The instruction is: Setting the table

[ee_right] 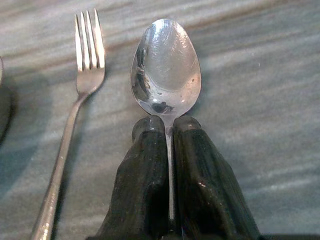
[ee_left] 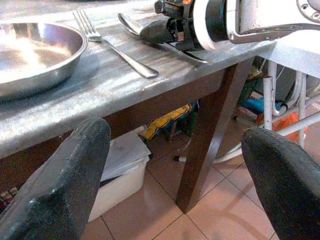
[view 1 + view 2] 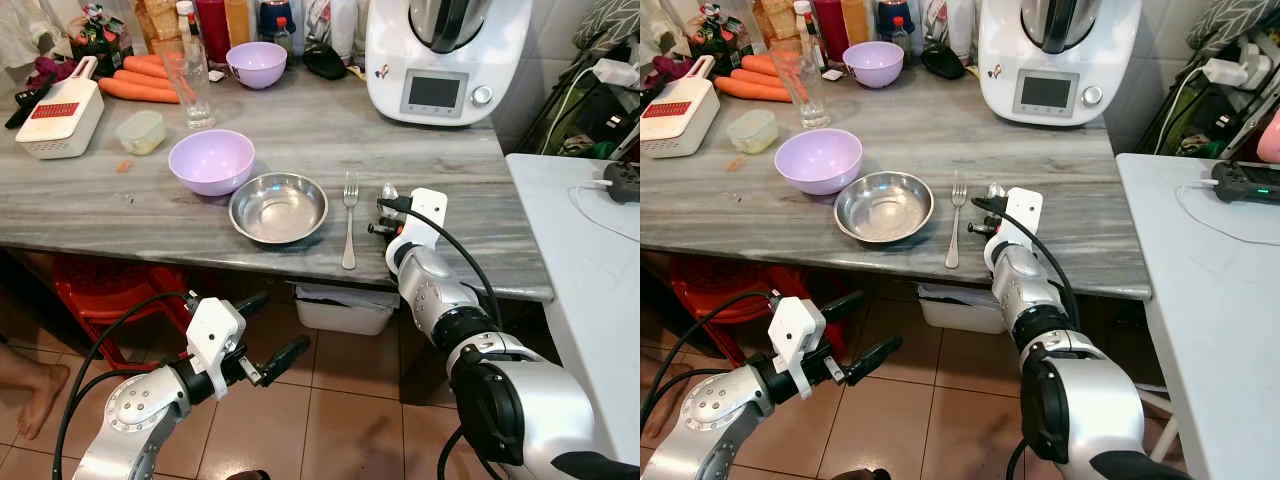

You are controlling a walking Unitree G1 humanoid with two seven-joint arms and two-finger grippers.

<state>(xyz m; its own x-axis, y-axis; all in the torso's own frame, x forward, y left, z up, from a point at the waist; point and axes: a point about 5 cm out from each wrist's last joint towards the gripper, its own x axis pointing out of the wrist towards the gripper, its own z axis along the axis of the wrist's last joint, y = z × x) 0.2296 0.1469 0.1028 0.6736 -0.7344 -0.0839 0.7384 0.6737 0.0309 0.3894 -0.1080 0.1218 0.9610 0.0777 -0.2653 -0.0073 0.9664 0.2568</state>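
Grey marble-patterned worktop [image 3: 300,130] stretches across your view, and your right gripper [image 1: 167,125] rests low on it near the front edge, towards the right end. Its two black fingers [image 1: 142,170] are pressed together on the handle of a spoon [image 1: 166,70], just below the bowl. The spoon lies flat on the surface, bowl facing up and pointing away from the front edge.

Just beside the spoon, on its left, a fork [image 3: 349,215] lies parallel to it with tines pointing the same way; the two do not touch. Left of the fork sits a shallow steel bowl [image 3: 278,207], close to the front edge, and a lilac bowl [image 3: 211,160] stands just behind and to the left of it, their rims almost meeting.

Further back you have a tall clear glass [image 3: 189,85], a second lilac bowl [image 3: 257,63] near the back edge, a small pale tub [image 3: 140,131], a white grater [image 3: 60,118] at the left end with carrots [image 3: 140,82] behind it, and a large white kitchen machine [image 3: 435,55] at the back right corner.

Your left gripper [image 3: 268,330] hangs below the front edge of the worktop, over the tiled floor [image 3: 330,410], with its fingers spread apart and holding nothing. A person's bare foot [image 3: 35,395] rests on the floor at far left.
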